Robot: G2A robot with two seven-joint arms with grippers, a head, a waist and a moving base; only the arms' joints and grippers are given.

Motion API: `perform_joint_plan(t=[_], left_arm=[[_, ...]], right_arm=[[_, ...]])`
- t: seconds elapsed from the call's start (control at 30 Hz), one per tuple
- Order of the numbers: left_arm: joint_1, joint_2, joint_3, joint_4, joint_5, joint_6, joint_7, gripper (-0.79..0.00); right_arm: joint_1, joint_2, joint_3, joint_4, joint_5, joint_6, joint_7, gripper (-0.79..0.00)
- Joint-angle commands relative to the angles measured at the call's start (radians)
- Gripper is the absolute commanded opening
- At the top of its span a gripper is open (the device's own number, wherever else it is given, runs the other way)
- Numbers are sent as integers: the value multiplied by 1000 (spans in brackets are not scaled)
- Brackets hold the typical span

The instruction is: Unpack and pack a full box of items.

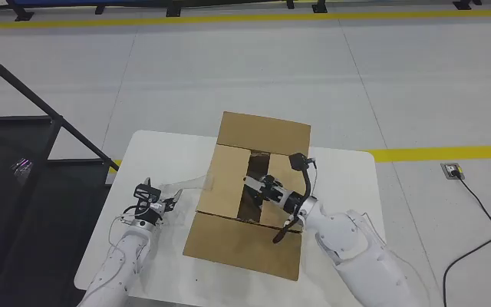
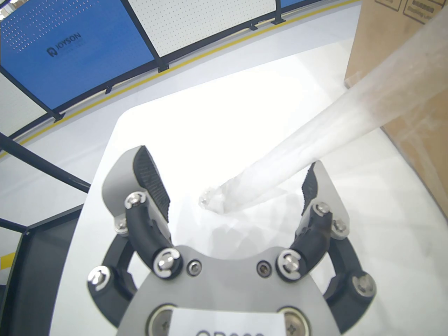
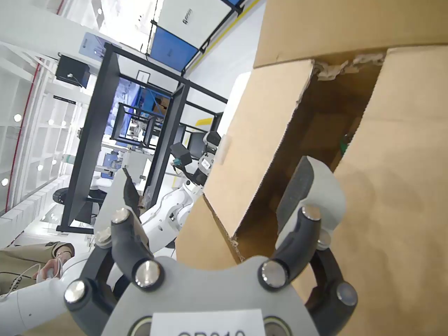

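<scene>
You were set up in some kind of robotics lab or industrial test hall, definitely not a home or an office. The floor (image 1: 230,69) was that pale, smooth poured stuff with yellow lines (image 1: 230,18) taped or painted across it, factory style. Blue panels (image 2: 70,50) and white perforated panels (image 2: 196,15) on black feet fenced the area off like a work cell. Off to the side you had tall black metal frames (image 3: 92,134), with more racks and gear behind them. There was a socket plate (image 1: 452,170) set into the floor, and your white table (image 1: 161,153) with the cardboard box (image 1: 265,130) sat right out on that open floor.
</scene>
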Motion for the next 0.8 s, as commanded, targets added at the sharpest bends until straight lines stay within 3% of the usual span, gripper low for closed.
perform_joint_plan(t=[0.0, 0.17, 0.37, 0.53, 0.77], left_arm=[[3, 0, 5, -5, 19, 11, -14, 0], [12, 0, 8, -15, 50, 19, -18, 0], [45, 15, -22, -57, 44, -39, 25, 0], [127, 42, -99, -179, -1, -110, 76, 0], [300, 87, -233, -439, -40, -222, 76, 0]], right_arm=[[41, -11, -28, 59, -2, 13, 10, 0], [107, -41, -86, 150, 25, 21, 26, 0], [158, -69, -129, 225, 54, 14, 36, 0], [201, -99, -170, 288, 107, -31, 77, 0], [257, -131, -159, 379, 304, -141, 182, 0]])
